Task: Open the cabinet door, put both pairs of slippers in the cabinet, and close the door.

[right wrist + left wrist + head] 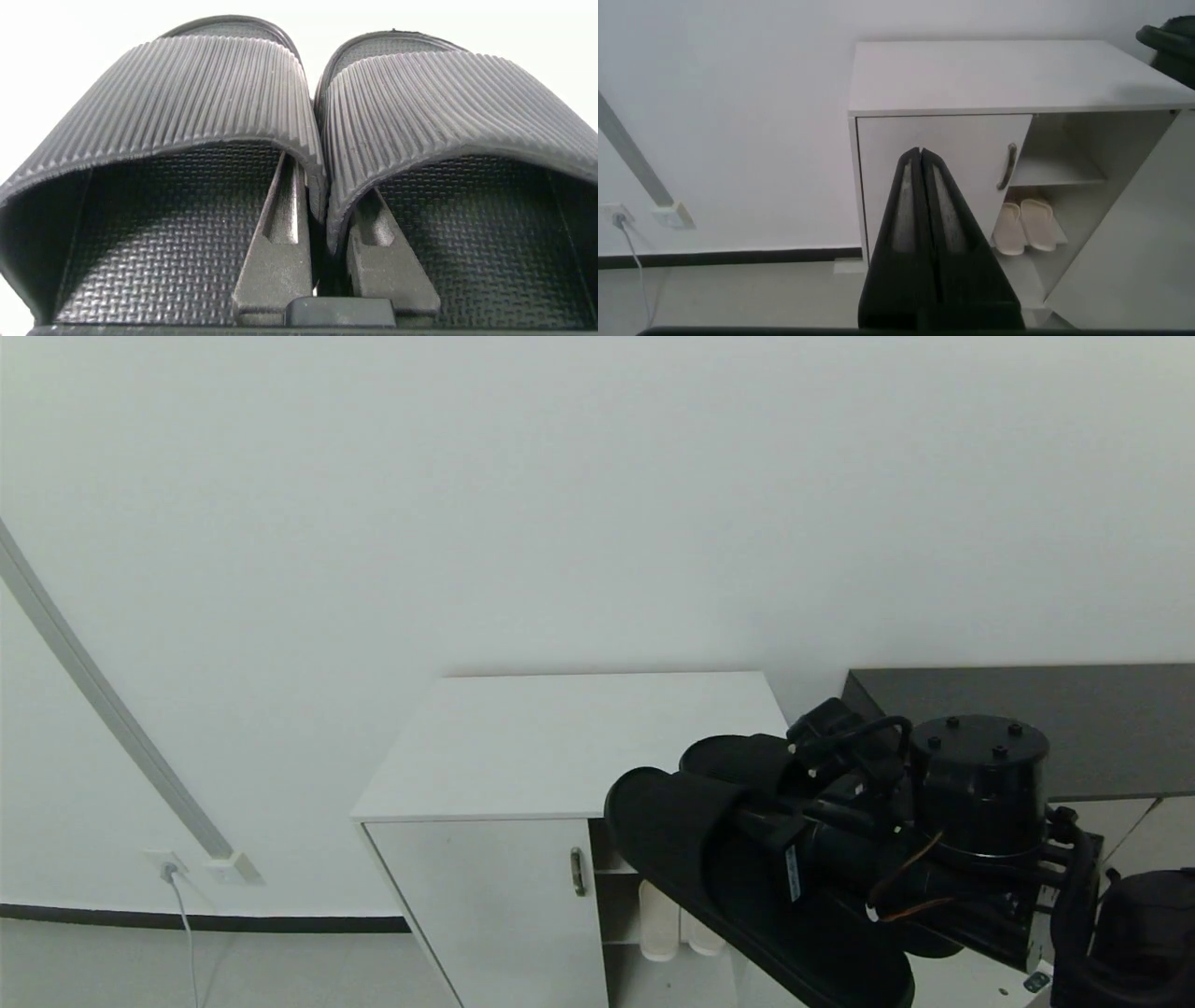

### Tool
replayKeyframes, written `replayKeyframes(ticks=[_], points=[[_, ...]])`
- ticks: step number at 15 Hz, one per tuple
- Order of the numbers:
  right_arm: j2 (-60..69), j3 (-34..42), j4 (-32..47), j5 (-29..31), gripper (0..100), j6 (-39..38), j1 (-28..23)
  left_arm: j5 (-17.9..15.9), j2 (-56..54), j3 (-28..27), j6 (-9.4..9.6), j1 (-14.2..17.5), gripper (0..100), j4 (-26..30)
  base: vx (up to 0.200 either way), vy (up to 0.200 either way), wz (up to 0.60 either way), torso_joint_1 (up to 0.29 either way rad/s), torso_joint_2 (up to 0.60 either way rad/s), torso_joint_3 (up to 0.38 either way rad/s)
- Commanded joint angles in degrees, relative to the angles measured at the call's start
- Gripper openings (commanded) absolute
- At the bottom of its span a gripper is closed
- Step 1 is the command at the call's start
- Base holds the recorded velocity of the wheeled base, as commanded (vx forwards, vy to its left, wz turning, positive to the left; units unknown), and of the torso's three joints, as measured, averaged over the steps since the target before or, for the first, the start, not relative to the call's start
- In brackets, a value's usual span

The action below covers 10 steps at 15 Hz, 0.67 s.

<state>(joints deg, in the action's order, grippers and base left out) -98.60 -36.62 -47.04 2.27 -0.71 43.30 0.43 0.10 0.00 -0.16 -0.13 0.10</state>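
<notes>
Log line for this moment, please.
right hand: shut on black slippers | left hand: shut, empty | cabinet: open | white slippers: inside

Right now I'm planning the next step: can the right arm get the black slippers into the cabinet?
Probably yes: the cabinet stands open on its right side, the right gripper holds the black slippers close before it, and the white slippers sit lower down inside.

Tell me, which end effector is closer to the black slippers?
Right. The right end effector grips the black slippers, one finger inside each; the left end effector is empty, apart from them, facing the cabinet.
</notes>
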Motion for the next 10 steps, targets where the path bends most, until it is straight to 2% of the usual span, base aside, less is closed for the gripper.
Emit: replayKeyframes(ticks=[1, 4, 7, 10], points=[[-0.02, 0.06, -0.07, -0.07, 0, 0.0, 0.2, 0.01, -0.01, 0.0, -0.02, -0.04, 0, -0.01, 0.0, 0.0, 0.0, 0.0, 0.0, 0.0], [-0.81, 0.06, -0.59, -0.07, 0, -0.08, -0.32, 0.01, -0.01, 0.0, 0.07, -0.04, 0, -0.01, 0.0, 0.0, 0.0, 0.0, 0.0, 0.0], [-1.6, 0.15, -1.12, -0.07, 0, -0.08, -0.5, 0.01, -0.01, 0.0, 0.07, -0.04, 0, -0.01, -0.2, 0.0, 0.0, 0.009, 0.01, 0.001], [-1.69, 0.15, -1.82, -0.07, 0, -0.08, -1.03, 0.01, -0.01, 0.0, 0.07, -0.04, 0, -0.01, 0.0, 0.0, 0.0, 0.0, 0.0, 0.0]])
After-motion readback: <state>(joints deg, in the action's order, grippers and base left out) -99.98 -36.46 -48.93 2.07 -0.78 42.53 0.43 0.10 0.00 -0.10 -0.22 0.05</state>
